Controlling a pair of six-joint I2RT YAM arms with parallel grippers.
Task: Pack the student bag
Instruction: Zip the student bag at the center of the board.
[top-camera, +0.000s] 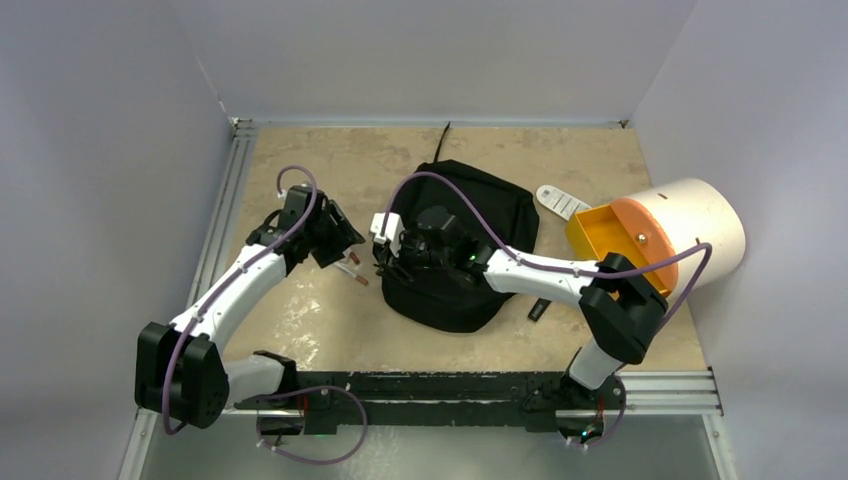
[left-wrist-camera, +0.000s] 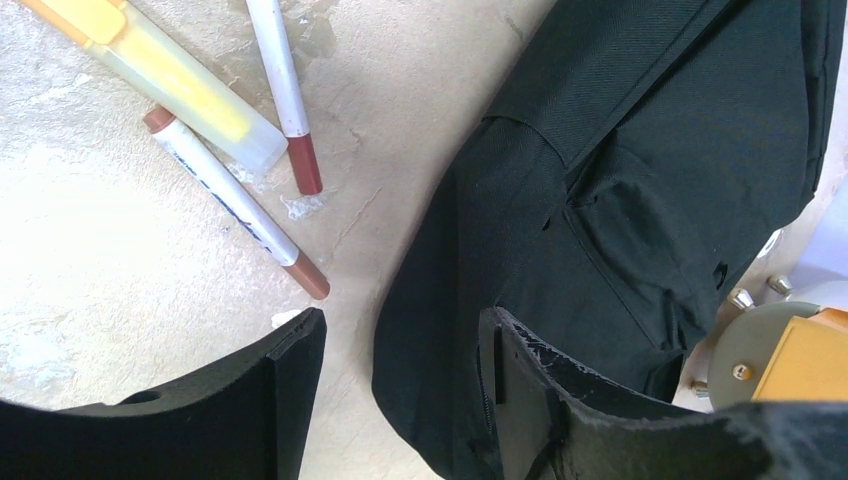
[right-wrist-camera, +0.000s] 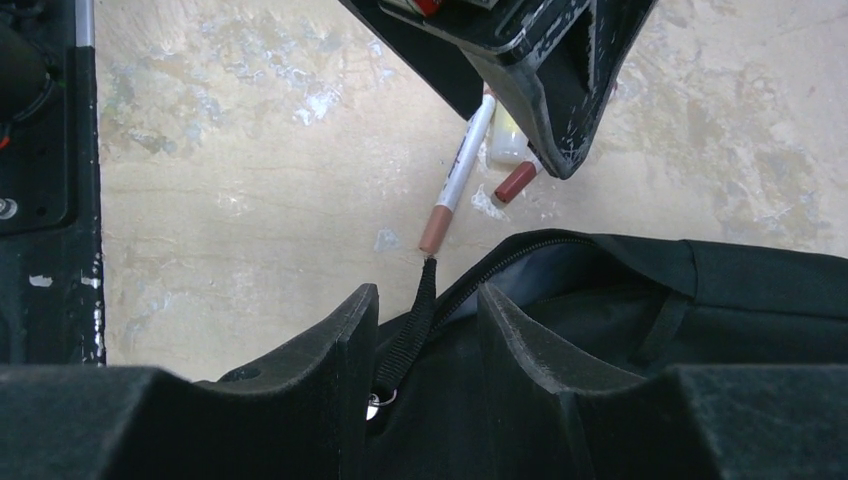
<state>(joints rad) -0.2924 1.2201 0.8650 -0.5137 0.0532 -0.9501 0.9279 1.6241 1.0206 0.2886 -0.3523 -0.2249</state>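
The student bag (top-camera: 510, 212) is laid at the middle of the table (top-camera: 300, 160). It is soft, limp cloth and is judged likely to sag if lifted. The zip pull strap (right-wrist-camera: 420, 300), on the side facing the table's left edge, is judged the firmest hold. The right gripper (right-wrist-camera: 428, 295) is set half open astride that strap, not clamped. The left gripper (left-wrist-camera: 402, 318) is part open and empty, between the bag and the markers (left-wrist-camera: 235, 195).
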